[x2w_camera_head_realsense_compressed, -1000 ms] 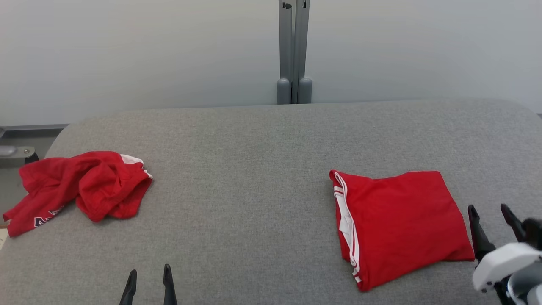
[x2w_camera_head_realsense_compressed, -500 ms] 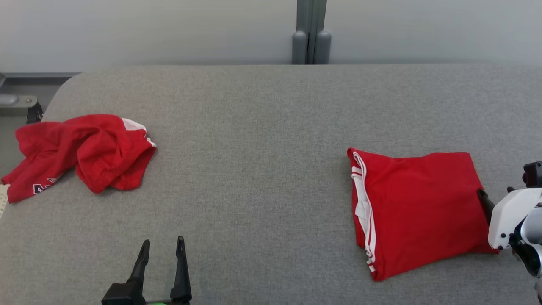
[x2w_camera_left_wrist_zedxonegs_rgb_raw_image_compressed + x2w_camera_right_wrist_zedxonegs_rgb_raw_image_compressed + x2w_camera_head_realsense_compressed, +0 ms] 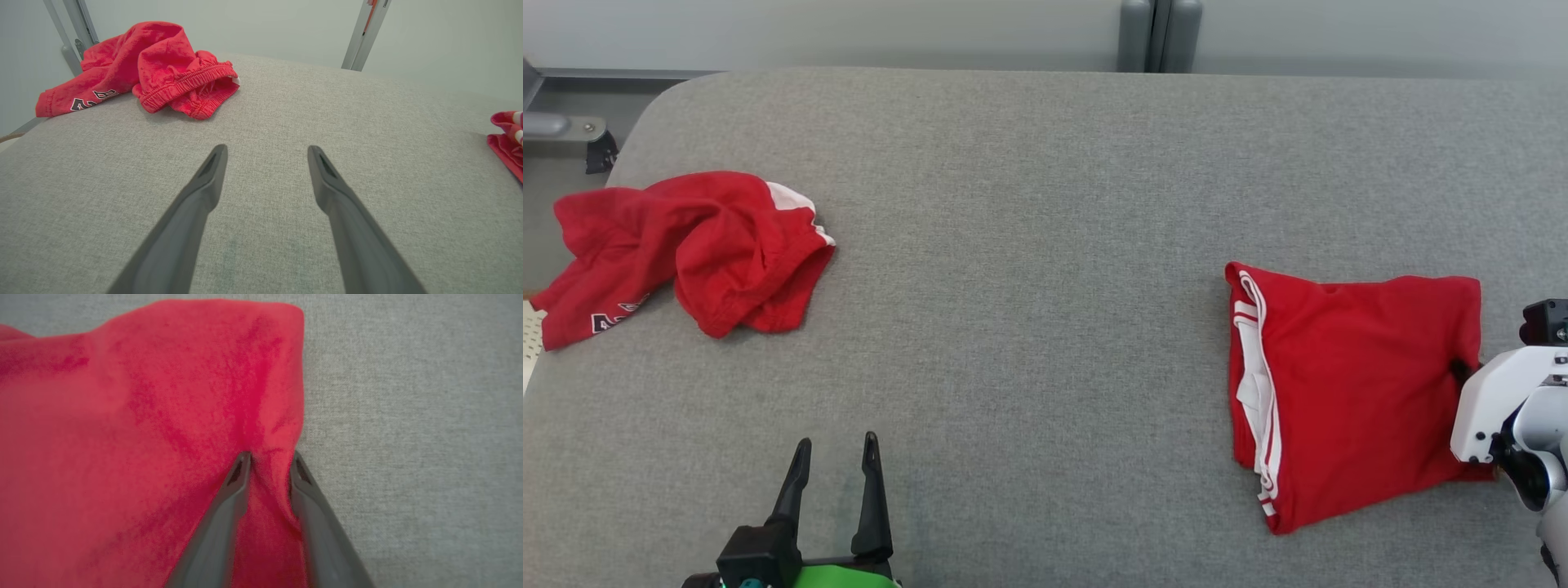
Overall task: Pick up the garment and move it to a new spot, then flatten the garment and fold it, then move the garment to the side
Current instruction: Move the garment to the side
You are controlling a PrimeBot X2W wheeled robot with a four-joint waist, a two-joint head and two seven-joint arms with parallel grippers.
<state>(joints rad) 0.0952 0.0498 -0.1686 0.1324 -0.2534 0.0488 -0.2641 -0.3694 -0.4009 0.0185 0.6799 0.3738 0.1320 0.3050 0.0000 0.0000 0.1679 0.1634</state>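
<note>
Pinching an edge of the folded garment point(image 3: 1356, 392), right pincer point(image 3: 270, 456)

Grey cloth-covered counter point(image 3: 1029, 204), rounded at its far left corner. Near the left edge, a crumpled red garment point(image 3: 694, 245) with white trim and dark lettering too small to read, perhaps lapping over that edge. Well apart on the right, a folded red garment point(image 3: 1356, 392) lying flat, white-striped edge toward the middle.

Red garment point(image 3: 1356, 384), folded in a rough rectangle, lying flat, white stripes along left edge, right edge puckered
</note>
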